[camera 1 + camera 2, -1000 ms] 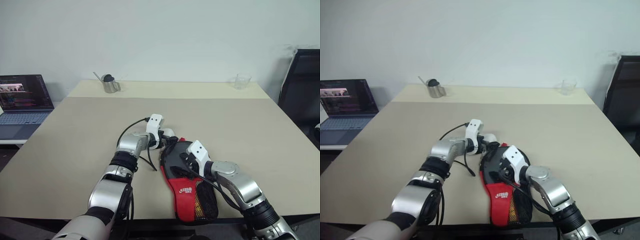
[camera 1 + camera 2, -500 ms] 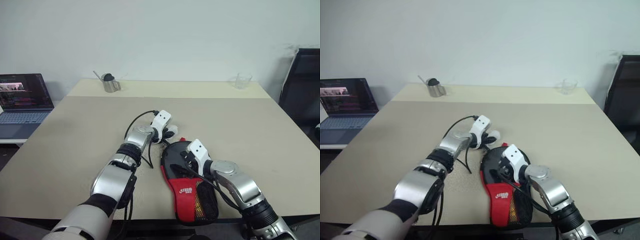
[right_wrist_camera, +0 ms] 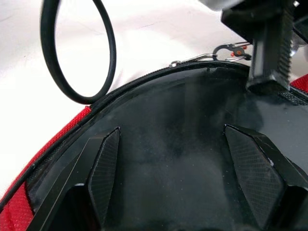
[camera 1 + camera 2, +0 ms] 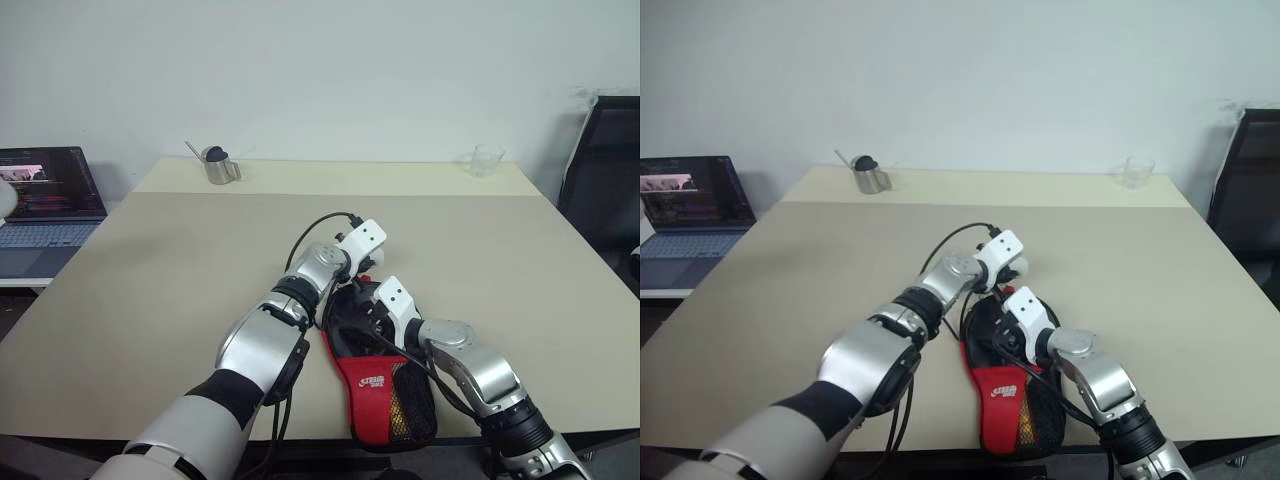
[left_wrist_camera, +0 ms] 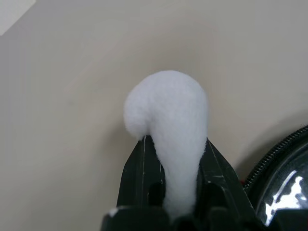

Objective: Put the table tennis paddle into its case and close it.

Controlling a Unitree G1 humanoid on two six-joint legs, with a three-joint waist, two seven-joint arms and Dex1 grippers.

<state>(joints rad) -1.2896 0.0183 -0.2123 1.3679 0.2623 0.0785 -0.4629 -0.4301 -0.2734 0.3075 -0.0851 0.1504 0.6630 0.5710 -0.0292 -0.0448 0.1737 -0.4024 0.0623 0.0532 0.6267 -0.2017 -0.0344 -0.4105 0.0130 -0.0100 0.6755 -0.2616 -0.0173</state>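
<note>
The left gripper (image 5: 175, 159), a second ago beside the case (image 4: 385, 385), is now clamped on a white fluffy tab (image 5: 169, 120) at its top edge; the right gripper (image 3: 185, 166), jaws spread, is pressed on the case, so zipping is likely underway.

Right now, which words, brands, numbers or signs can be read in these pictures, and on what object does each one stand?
White logo on the red part of the case: a small print, too small to read for certain.
Laptop screen, at the left edge beside the table: lines of text and a small picture, too small to read.
Metal cup and clear glass at the far edge: no text visible.
</note>
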